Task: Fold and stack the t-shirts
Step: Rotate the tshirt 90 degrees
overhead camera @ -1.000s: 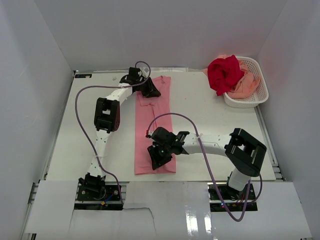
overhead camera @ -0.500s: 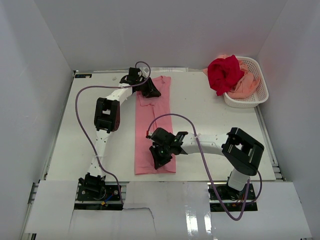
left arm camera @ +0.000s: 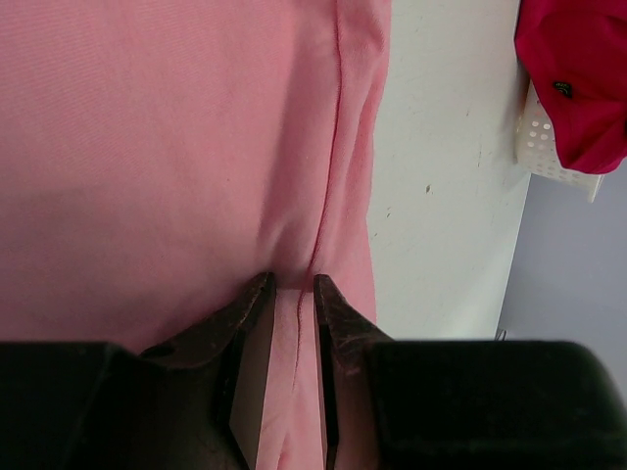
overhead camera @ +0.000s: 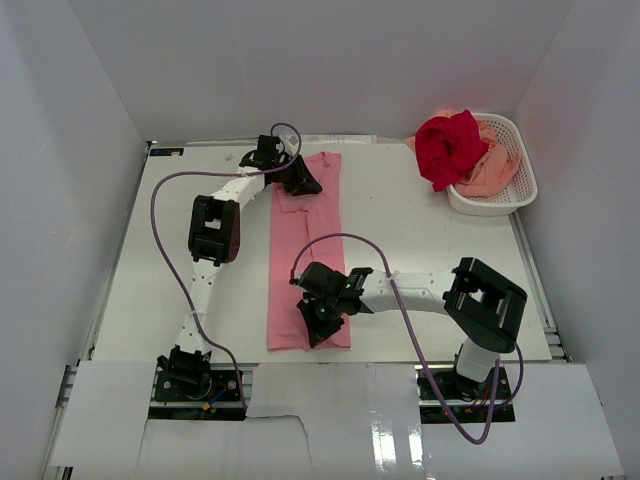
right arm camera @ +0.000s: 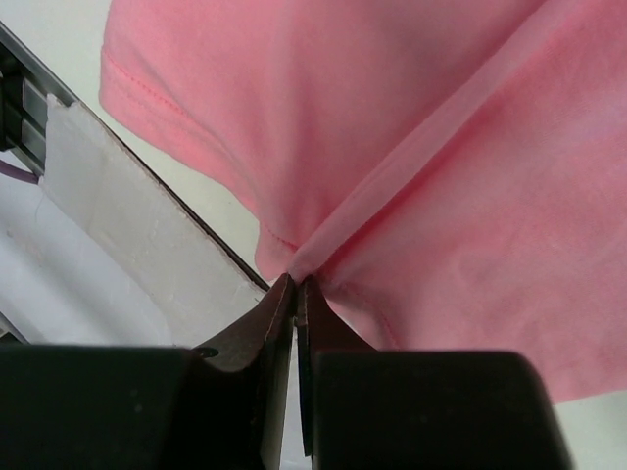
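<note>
The plain pink t-shirt (overhead camera: 305, 240) lies folded lengthwise as a long narrow strip down the middle of the table. My left gripper (overhead camera: 302, 182) is at its far end, part open around a pinch of the pink cloth (left arm camera: 176, 147) with cloth between the fingers (left arm camera: 257, 299). My right gripper (overhead camera: 318, 328) is at the near end, shut on a raised fold near the hem (right arm camera: 392, 117) and lifting it slightly. The deep red t-shirt (overhead camera: 448, 145) lies bunched over the peach-salmon t-shirt (overhead camera: 492, 172) in the basket.
The white lattice basket (overhead camera: 520, 195) stands at the back right; its edge (left arm camera: 539, 137) and the red shirt (left arm camera: 578, 78) show in the left wrist view. The table's near edge with white paper (right arm camera: 127, 225) lies just past the pink hem.
My right gripper has moved slightly toward the near edge, drawing the pink shirt's near end with it. The left gripper has stayed put.
</note>
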Tool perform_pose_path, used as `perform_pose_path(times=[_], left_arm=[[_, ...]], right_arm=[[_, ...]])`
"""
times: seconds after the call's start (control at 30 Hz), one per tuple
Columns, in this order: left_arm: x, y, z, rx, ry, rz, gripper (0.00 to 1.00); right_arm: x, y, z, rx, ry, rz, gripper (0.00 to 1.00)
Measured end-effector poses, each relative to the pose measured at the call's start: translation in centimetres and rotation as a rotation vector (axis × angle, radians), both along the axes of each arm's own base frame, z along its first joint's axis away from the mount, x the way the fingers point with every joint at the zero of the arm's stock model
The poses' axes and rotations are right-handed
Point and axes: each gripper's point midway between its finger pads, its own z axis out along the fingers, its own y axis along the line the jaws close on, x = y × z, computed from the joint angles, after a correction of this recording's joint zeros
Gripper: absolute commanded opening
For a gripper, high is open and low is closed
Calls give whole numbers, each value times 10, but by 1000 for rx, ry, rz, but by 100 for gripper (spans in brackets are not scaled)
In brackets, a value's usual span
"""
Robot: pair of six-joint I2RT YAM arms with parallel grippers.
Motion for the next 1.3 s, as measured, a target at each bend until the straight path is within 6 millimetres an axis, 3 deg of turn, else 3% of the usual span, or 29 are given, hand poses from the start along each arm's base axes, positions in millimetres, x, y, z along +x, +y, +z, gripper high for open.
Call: perform_pose_path(times=[0.23,0.37,0.57,0.73,0.83,0.9,0.93,0.97,1.1,1.17,1.2,1.23,1.27,1.3], left_arm=[[0,0,0,0,1,0,34],[0,0,0,1,3,0,34],[0,0,0,2,5,-1,34],[-2,0,1,7,14,1,34],[-5,2,11,15,27,11,35],[-10,6,33,22,18,22,35],[-12,9,52,24,0,32,36],[-14,14,72,23,-21,43,36],[-52,38,195,-6,-195,78,36],[-91,56,248,-16,-287,99,37],[-112,66,263,-17,-323,110,37],[-132,75,273,-16,-357,122,37],[-154,82,275,-12,-371,126,37],[-177,88,262,2,-349,129,38]], right_arm=[[-12,-1,0,-13,27,15,10],[-18,0,2,-5,49,23,42],[-23,4,7,19,61,42,48],[-19,8,36,97,28,29,48],[-14,10,69,183,-4,8,66],[-10,9,91,239,-38,-8,61],[-8,8,104,271,-62,-18,54],[-5,5,115,300,-87,-34,54],[6,-17,149,400,-176,-122,61],[12,-32,146,408,-192,-171,56],[16,-39,140,397,-191,-197,50],[20,-46,129,379,-179,-228,45],[22,-55,115,347,-160,-257,29],[24,-62,101,313,-142,-279,24]])
